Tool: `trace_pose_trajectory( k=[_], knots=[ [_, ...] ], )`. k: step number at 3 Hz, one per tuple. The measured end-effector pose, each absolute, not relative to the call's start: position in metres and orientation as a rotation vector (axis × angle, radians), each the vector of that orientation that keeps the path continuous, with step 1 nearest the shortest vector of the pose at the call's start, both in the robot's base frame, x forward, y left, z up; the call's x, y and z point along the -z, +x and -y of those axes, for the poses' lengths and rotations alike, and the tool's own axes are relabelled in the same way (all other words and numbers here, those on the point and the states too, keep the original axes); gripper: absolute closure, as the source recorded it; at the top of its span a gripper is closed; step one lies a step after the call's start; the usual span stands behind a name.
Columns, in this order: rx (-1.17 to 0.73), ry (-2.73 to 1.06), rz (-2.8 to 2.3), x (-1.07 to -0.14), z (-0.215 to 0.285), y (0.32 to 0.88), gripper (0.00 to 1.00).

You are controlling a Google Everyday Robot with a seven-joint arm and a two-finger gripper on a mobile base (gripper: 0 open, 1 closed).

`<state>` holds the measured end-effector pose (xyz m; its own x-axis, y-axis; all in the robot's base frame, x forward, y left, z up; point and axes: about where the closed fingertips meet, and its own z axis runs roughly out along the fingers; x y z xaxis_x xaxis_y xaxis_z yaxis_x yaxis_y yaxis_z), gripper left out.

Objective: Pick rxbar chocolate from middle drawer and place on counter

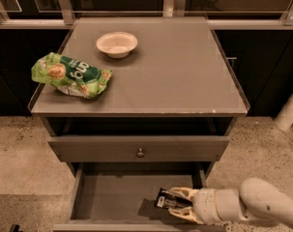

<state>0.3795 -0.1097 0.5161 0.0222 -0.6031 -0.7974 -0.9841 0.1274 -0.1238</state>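
Observation:
The rxbar chocolate (161,200), a small black bar with a white label patch, is in the open middle drawer (112,192) at its right front. My gripper (172,202) reaches in from the lower right on a white arm. Its pale fingers (182,193) are closed on the bar's right end. The bar sits slightly above the drawer floor, with a dark shadow under it. The counter (175,76) is the grey-brown cabinet top above.
A white bowl (117,44) sits at the counter's back middle. A green snack bag (71,75) lies at its left edge. The closed top drawer front with a round knob (140,152) overhangs the open drawer. A white post (288,108) stands at the right.

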Motion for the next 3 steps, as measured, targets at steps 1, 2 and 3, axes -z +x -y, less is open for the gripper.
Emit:
trace_pose_trajectory(
  k=[1, 2, 3],
  knots=[
    [-0.514, -1.558, -1.561, -0.592, 0.111, 0.359, 1.00],
    [-0.363, -1.551, -1.517, -0.662, 0.119, 0.343, 1.00],
    [-0.325, -1.533, -1.541, -0.668, 0.130, 0.338, 1.00]
  ],
)
